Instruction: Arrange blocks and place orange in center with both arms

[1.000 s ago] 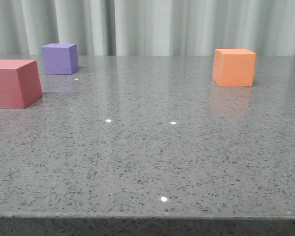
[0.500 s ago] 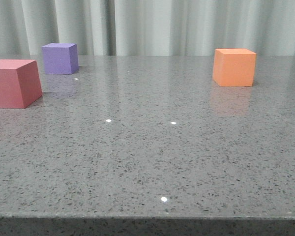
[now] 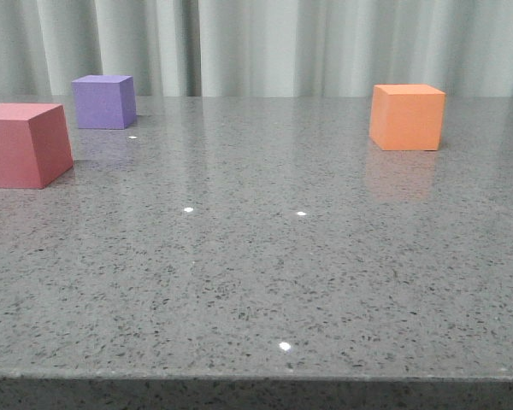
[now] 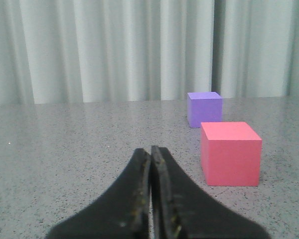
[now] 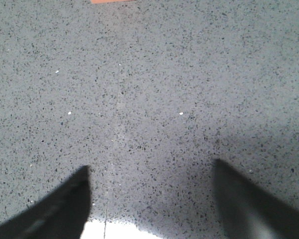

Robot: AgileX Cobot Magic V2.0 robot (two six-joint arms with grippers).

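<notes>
The orange cube (image 3: pixel 407 117) stands at the back right of the grey speckled table (image 3: pixel 265 273). At the left edge sits the red-pink cube (image 3: pixel 21 145), and the purple cube (image 3: pixel 104 102) is behind it. Neither arm appears in the front view. In the left wrist view my left gripper (image 4: pixel 150 152) is shut with nothing in it, low over the table; the red-pink cube (image 4: pixel 230 153) and purple cube (image 4: pixel 205 109) lie ahead of it and to one side. My right gripper (image 5: pixel 150 169) is open over bare table, with only a sliver of the orange cube (image 5: pixel 112 1) at the picture's edge.
Pale pleated curtains (image 3: pixel 265 47) hang behind the table's far edge. The table's front edge (image 3: pixel 256 376) runs along the bottom of the front view. A bright patch (image 5: pixel 134 233) shows between the right fingers, at the table's near edge.
</notes>
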